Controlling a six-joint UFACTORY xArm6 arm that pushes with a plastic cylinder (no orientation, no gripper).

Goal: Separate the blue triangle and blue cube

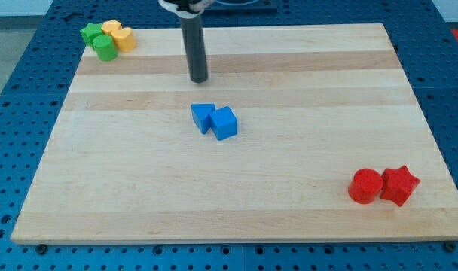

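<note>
While my tip (pixel 199 79) touches nothing | blue triangle (pixel 202 117), blue cube (pixel 224 123) touching, just below.

Straight dark cylindrical rod; my tip (pixel 198 79) blunt; pale collar above.

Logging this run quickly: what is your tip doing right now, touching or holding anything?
My tip: no gripper, holds nothing; it sits toward the view's top from the touching blue triangle and blue cube, clear of both.

no readable text, no labels anywhere
</note>
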